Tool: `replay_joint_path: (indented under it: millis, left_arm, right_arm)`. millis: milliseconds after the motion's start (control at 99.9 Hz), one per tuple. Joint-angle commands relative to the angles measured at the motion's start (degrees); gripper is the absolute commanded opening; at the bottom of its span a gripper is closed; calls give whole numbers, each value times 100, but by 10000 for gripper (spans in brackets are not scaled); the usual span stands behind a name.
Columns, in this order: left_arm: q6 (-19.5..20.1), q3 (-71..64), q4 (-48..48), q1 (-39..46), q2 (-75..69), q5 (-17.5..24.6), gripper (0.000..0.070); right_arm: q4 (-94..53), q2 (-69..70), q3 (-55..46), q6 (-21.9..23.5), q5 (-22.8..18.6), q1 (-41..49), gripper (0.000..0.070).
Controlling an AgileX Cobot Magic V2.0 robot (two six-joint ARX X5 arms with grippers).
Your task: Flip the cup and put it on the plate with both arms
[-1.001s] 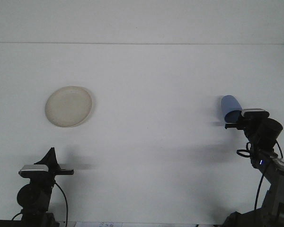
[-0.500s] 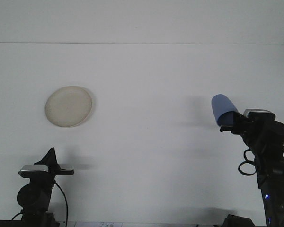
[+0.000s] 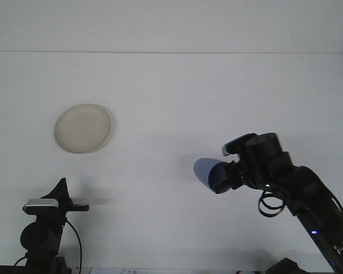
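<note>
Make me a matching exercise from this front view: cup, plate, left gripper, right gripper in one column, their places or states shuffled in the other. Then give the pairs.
1. blue cup
2. plate
3. left gripper
4. right gripper

A. lying on the table, left of centre
B. low at the bottom left, holding nothing
C. carried on its side, above the table
D. shut on the cup

Pairs: 1-C, 2-A, 3-B, 4-D

No readable text, labels or numbers anywhere.
</note>
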Motion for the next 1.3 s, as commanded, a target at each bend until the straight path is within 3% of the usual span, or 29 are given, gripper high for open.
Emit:
replay_joint_path:
  millis: [0, 280, 650, 700, 851, 911, 1181, 1291]
  left_arm:
    - [-48, -109, 59, 9, -11, -11, 12]
    - [-48, -109, 59, 9, -11, -11, 13]
    - [-50, -109, 59, 9, -11, -11, 12]
    - [-48, -109, 59, 9, -11, -11, 13]
    - [-48, -109, 59, 9, -11, -11, 13]
    - [-48, -109, 59, 9, -9, -11, 12]
    - [-48, -109, 59, 9, -11, -11, 12]
    - [-48, -109, 59, 9, -11, -11, 12]
  right_arm:
    - [-216, 459, 264, -61, 149, 426, 0]
    - [-693, 1993, 741, -363, 203, 1628, 0]
    - [-817, 2763, 745, -546, 205, 2142, 13]
    - [-809, 2763, 745, -562, 199, 2142, 61]
    - [-791, 2763, 745, -564, 199, 2140, 350]
    - [-763, 2758, 752, -640, 199, 2140, 413]
    - [-691, 2323, 1165, -776, 227, 2061, 425]
    - [-560, 1722, 1209, -772, 522, 2011, 425]
